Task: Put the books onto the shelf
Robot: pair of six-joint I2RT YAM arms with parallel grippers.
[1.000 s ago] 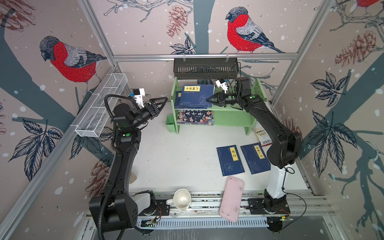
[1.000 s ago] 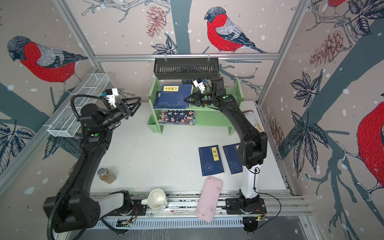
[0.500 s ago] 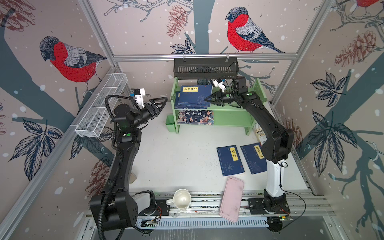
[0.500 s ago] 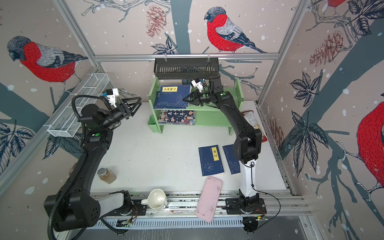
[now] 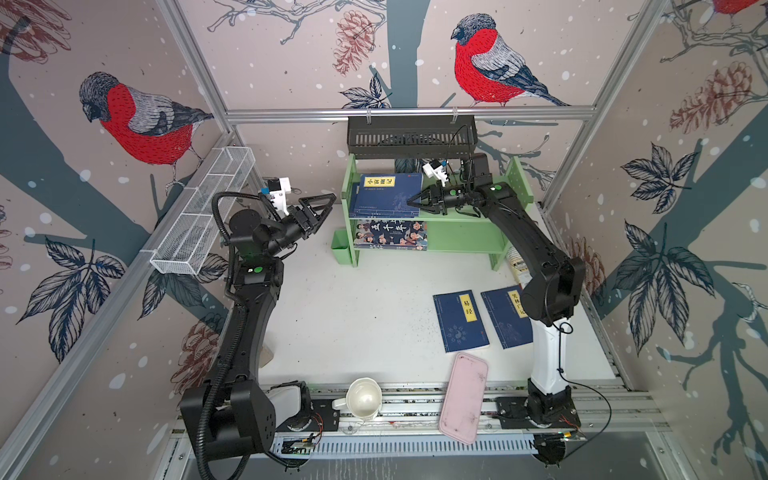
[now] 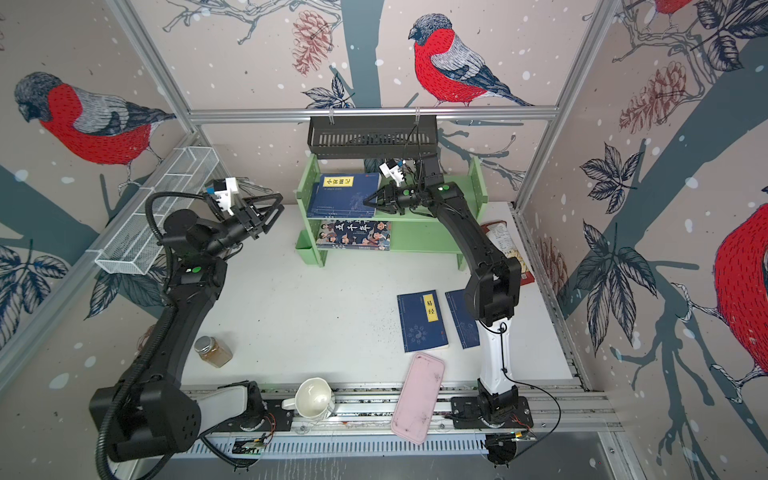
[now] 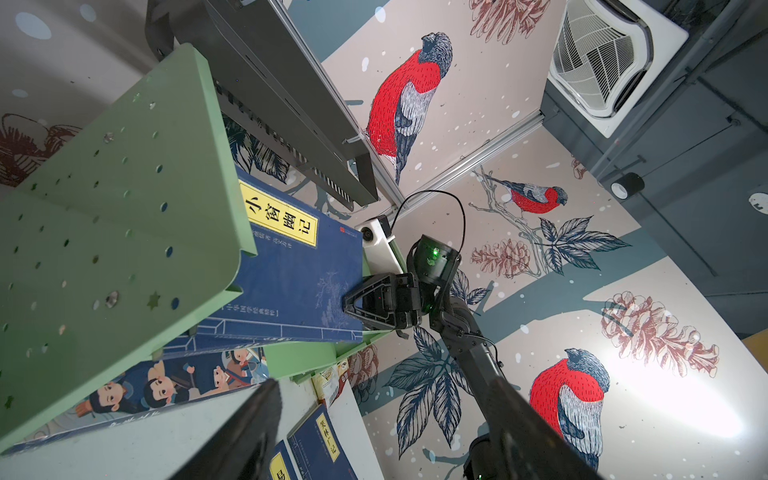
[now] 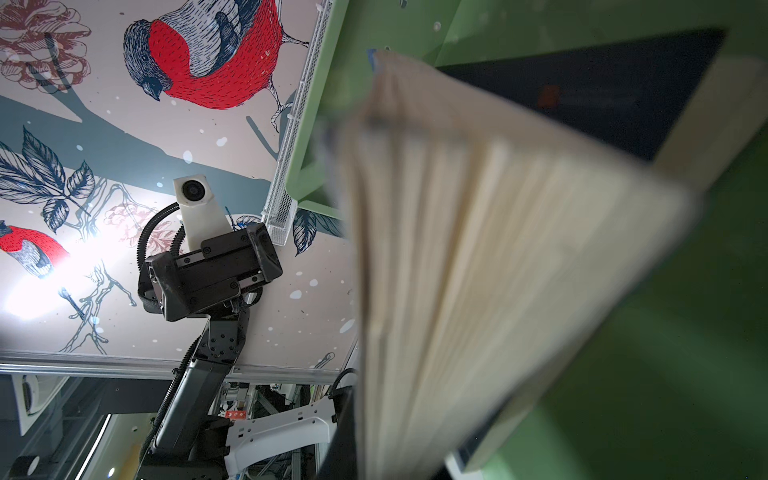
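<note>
In both top views my right gripper (image 5: pixel 411 203) sat at the three o'clock edge of the top navy book (image 5: pixel 386 195) on the shelf (image 5: pixel 517 183). Its fingertips were nearly together, but I could not tell whether they pinched it. I judged I was there to settle that book onto its stack. My left gripper (image 5: pixel 326 214) hung at the shelf's nine o'clock, jaws wide apart and empty, clear of the work.

The left wrist view showed a second navy book (image 7: pixel 232 332) beneath the first, and the cartoon book (image 7: pixel 166 386) on the lower tier.

The right wrist view gave blurred page edges (image 8: pixel 478 270).

I counted five books. Three were shelved, while the near table book (image 5: pixel 460 321) and the far table book (image 5: pixel 505 318) lay at five o'clock.
</note>
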